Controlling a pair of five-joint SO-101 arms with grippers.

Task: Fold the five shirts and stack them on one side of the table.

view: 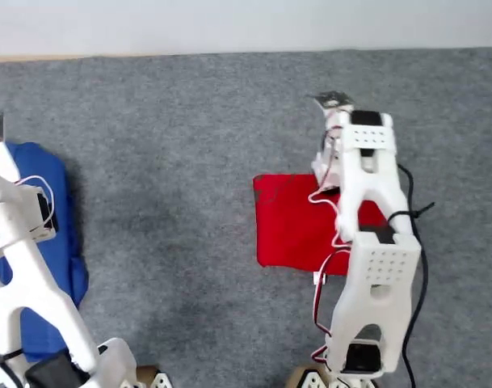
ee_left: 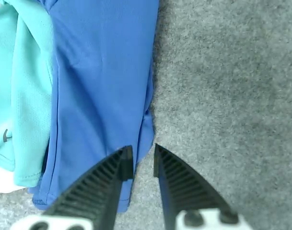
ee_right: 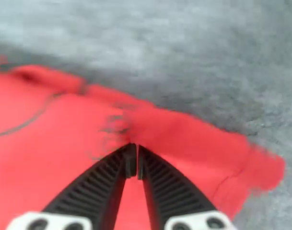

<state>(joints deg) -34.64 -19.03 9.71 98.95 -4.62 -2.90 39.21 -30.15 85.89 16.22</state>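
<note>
the pile seems to be growing at the left edge of the surface: a blue shirt is lying there, left jaws hanging slightly spread over its edge. a red shirt is sitting mid-surface, looking folded but not stacked, right jaws pressed together on it. the left wrist view is showing a teal shirt under the blue, which the high view is missing.

**Left tool parted, right tool closed**

My left tool shows a narrow gap between its fingers, with the left arm bent behind it. My right tool has its fingers pressed together, with the right arm stretched straight behind it.
</note>
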